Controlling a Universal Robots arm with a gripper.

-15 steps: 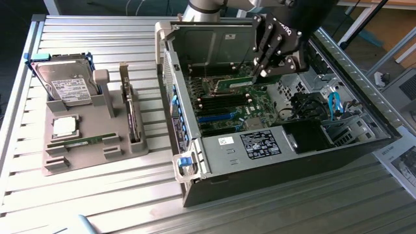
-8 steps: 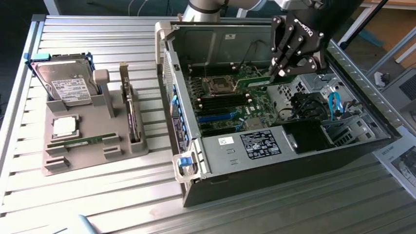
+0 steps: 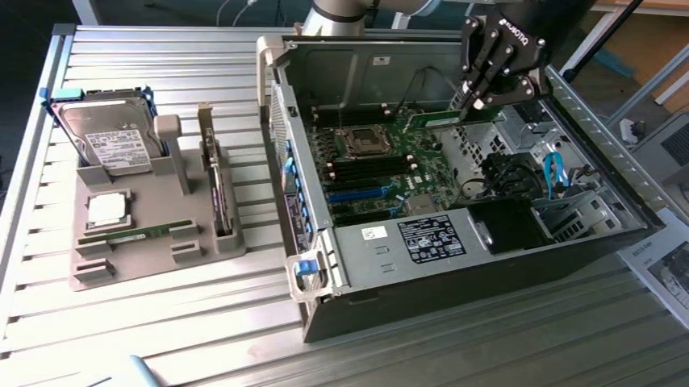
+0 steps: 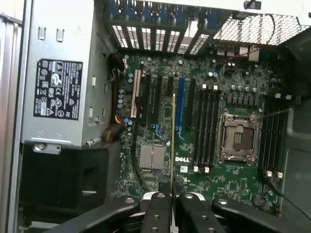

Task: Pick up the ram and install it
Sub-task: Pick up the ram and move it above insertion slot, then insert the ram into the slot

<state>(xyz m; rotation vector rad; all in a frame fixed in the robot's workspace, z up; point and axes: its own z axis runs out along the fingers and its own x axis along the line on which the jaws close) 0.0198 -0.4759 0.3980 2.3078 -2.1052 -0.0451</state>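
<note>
My pincer (image 3: 482,98) is closed on the ram (image 3: 454,119), a thin green stick, and holds it over the open computer case (image 3: 323,270). The stick hangs above the green circuit board (image 3: 377,161), clear of it. In the wrist view it shows edge-on (image 4: 173,145) between my fingers (image 4: 160,213). A matching stick (image 3: 138,235) lies in a grey holder (image 3: 161,181) on the slatted metal surface (image 3: 161,339), well apart, at the exterior view's left.
</note>
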